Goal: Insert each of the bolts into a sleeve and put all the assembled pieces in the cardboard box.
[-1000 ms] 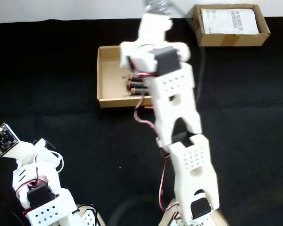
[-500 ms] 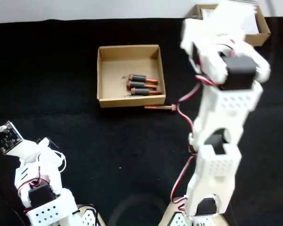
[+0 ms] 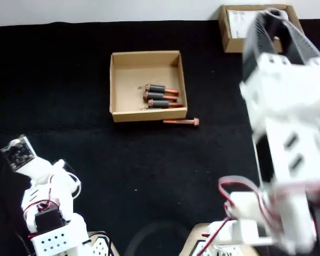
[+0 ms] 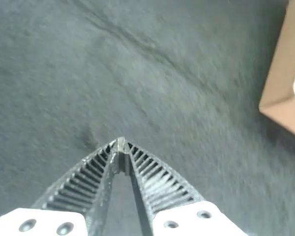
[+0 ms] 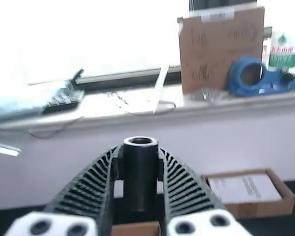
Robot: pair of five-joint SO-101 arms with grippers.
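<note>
Cardboard box (image 3: 113,85): three assembled pieces (image 3: 159,96) | one bolt (image 3: 180,122) beside it | right gripper (image 5: 140,147) clamps one sleeve (image 5: 140,174) | left gripper (image 4: 121,143) together

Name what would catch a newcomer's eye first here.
The right gripper, up off the table, clamps a black sleeve upright. A lone bolt lies on the black table just outside the cardboard box, which holds three assembled pieces.
</note>
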